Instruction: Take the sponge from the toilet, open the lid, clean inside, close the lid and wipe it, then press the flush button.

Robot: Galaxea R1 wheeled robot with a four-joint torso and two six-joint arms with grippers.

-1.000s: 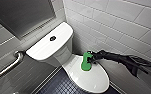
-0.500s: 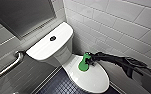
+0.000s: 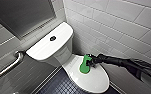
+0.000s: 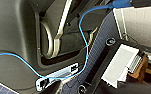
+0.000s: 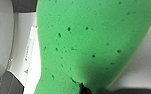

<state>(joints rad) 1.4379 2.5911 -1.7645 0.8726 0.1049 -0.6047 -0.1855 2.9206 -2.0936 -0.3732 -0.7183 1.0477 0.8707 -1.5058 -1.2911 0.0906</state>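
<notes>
The white toilet [image 3: 66, 53] stands against the tiled wall with its lid [image 3: 94, 78] down. A small dark flush button [image 3: 52, 38] sits in the middle of the tank top. The bright green sponge [image 3: 84, 66] lies on the back part of the lid. My right gripper [image 3: 92, 62] reaches in from the right and is shut on the sponge's narrow middle. In the right wrist view the sponge [image 5: 91, 42] looms large over the white lid. My left gripper is open and holds nothing.
A metal grab bar [image 3: 8, 66] runs along the grey wall to the left. White tiles [image 3: 116, 25] cover the wall right of the toilet. Dark mosaic floor [image 3: 58, 86] lies in front. A blue cable [image 4: 84, 37] hangs by the robot's base.
</notes>
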